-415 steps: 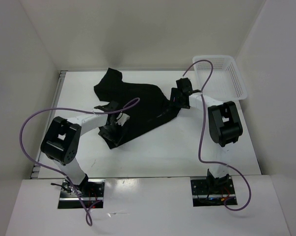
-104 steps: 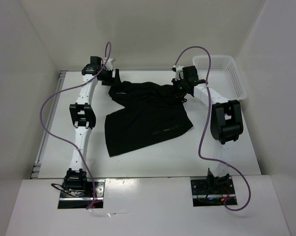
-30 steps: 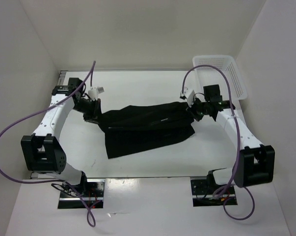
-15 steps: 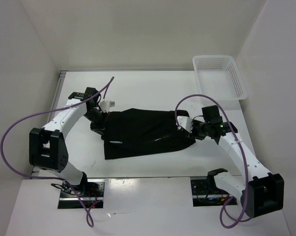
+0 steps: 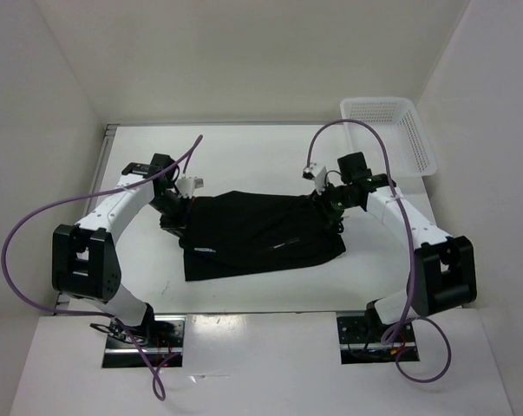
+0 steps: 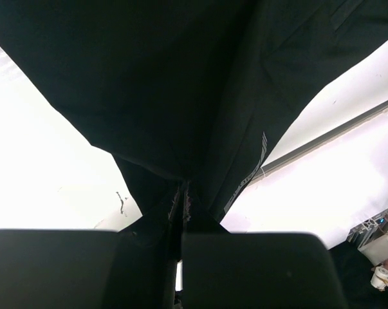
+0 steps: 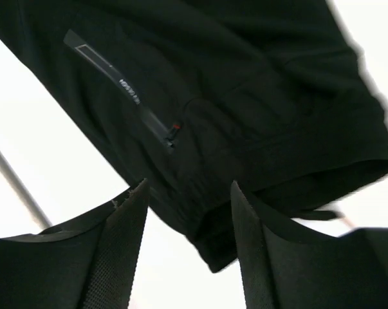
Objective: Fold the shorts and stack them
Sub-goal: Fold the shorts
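The black shorts (image 5: pixel 261 232) lie folded over in the middle of the white table (image 5: pixel 244 156). My left gripper (image 5: pixel 176 218) sits at their left end, shut on a pinch of the black fabric; in the left wrist view the cloth (image 6: pixel 181 96) runs straight into my left gripper (image 6: pixel 183 206). My right gripper (image 5: pixel 333 208) is at their upper right corner with its jaws apart. In the right wrist view my right gripper (image 7: pixel 188 201) stands open, a folded corner of the shorts (image 7: pixel 232 116) lying loose between the fingers (image 7: pixel 126 225).
A white mesh basket (image 5: pixel 413 130) stands at the back right corner of the table. White walls close in on three sides. Purple cables loop above both arms. A metal rail (image 6: pixel 335 132) runs along the table's left edge.
Both arms brought the stretched shorts toward the near side and laid them down folded. My right gripper has opened and let go of its corner, then moved back. My left gripper stays shut.
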Action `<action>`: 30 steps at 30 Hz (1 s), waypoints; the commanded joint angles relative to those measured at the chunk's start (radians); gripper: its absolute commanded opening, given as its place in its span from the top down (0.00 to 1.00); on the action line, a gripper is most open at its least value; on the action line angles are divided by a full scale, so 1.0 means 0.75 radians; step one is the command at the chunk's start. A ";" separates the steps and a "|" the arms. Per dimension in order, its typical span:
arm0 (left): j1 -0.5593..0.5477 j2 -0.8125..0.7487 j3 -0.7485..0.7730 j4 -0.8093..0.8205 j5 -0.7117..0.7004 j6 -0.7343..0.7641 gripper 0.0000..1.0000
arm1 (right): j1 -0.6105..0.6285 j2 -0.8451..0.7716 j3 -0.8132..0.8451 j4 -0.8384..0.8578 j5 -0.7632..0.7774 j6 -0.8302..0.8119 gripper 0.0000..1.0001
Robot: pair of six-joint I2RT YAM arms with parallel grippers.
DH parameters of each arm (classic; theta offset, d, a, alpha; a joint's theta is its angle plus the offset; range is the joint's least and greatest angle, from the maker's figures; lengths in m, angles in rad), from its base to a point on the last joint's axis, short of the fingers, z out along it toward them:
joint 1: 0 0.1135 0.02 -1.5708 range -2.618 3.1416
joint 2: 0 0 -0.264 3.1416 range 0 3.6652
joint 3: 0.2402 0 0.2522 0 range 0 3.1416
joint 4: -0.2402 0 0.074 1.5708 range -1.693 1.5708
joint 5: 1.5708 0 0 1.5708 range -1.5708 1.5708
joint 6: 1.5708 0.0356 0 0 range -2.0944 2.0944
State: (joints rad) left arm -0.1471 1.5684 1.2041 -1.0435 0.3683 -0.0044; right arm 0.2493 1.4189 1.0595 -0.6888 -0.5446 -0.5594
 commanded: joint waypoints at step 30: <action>0.002 -0.009 -0.010 0.013 0.000 0.006 1.00 | -0.089 0.166 0.046 -0.086 0.176 0.846 0.40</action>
State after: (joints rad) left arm -0.1471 1.5684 1.2041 -1.0348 0.3634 -0.0044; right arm 0.1703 1.5368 1.1034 -0.7826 -0.4034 0.0628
